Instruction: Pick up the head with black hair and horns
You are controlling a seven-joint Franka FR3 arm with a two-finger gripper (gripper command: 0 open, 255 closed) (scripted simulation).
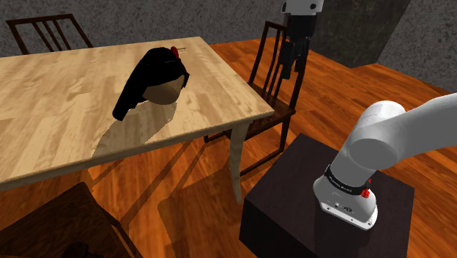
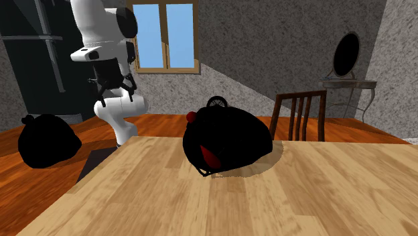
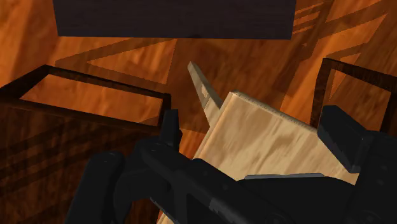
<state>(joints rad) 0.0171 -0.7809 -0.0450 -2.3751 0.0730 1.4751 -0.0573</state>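
Note:
The head (image 1: 155, 79) lies on its side on the wooden table (image 1: 51, 110): long black hair, a tan face and a small red piece on top. From the second exterior view the head (image 2: 228, 137) is a black mound with a red streak and a dark ring-like horn on top. My gripper (image 1: 291, 72) hangs high beyond the table's corner, above a chair, well apart from the head. In the wrist view the gripper (image 3: 254, 137) is open; the table corner (image 3: 254, 133) lies below, between its fingers (image 3: 168, 130). The gripper (image 2: 112, 90) holds nothing.
A dark chair (image 1: 275, 66) stands at the table's end under the gripper, another (image 1: 47, 33) at the far side. My stand (image 1: 322, 205) is a dark box on the wooden floor. A black rounded object (image 2: 47, 141) lies on the floor near the stand.

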